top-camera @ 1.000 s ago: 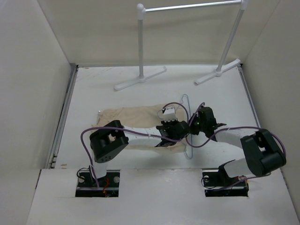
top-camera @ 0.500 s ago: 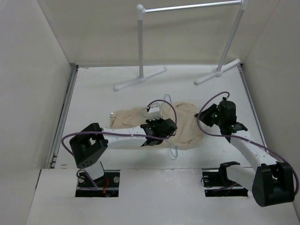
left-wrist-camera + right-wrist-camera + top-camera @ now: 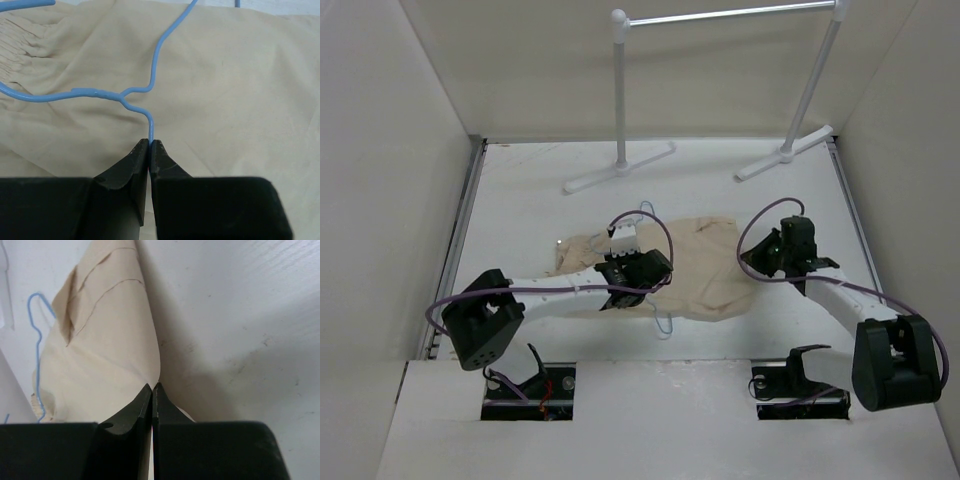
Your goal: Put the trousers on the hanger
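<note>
The trousers (image 3: pixel 705 262) lie spread in the middle of the table (image 3: pixel 520 200), well short of the white garment rack (image 3: pixel 620 90) at the back. The left gripper (image 3: pixel 150 145) has its fingers pressed tight on the thin blue wire of the hanger (image 3: pixel 95 93), which rests across the cloth near the gathered waistband. The right gripper (image 3: pixel 152 388) is closed too, pinching the trousers' edge, where the cloth draws up to a point.

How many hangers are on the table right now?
1: the hanger lies on the trousers mid-table, its wire pinched by the left gripper. None on the rack; cloth might hide another.
</note>
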`<state>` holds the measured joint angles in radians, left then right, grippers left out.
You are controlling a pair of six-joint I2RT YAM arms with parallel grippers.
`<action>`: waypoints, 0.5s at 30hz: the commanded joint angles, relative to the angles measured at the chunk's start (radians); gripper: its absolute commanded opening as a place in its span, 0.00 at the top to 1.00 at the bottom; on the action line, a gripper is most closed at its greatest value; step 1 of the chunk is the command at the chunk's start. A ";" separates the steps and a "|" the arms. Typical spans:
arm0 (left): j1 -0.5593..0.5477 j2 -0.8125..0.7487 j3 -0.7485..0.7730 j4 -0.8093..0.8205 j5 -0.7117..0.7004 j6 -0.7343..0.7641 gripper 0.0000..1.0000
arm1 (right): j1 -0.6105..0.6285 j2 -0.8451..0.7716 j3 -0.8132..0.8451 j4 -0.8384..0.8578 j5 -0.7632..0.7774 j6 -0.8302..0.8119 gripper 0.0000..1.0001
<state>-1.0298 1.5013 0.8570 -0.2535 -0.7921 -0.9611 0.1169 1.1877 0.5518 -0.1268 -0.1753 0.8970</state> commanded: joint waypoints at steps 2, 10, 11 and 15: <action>0.027 -0.049 0.016 -0.033 -0.058 0.093 1.00 | -0.006 0.032 0.014 0.050 0.060 -0.012 0.93; 0.032 -0.108 0.069 0.032 -0.049 0.242 1.00 | 0.005 0.043 0.025 0.046 0.073 -0.003 0.87; 0.032 -0.110 0.080 0.039 -0.048 0.254 1.00 | 0.005 0.038 0.025 0.044 0.073 -0.003 0.86; 0.029 -0.125 0.125 0.049 -0.030 0.283 1.00 | 0.013 0.015 0.025 0.038 0.065 0.000 0.66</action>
<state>-0.9970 1.4311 0.9180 -0.2329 -0.7982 -0.7364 0.1196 1.2354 0.5518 -0.1215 -0.1284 0.8970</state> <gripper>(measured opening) 0.029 0.310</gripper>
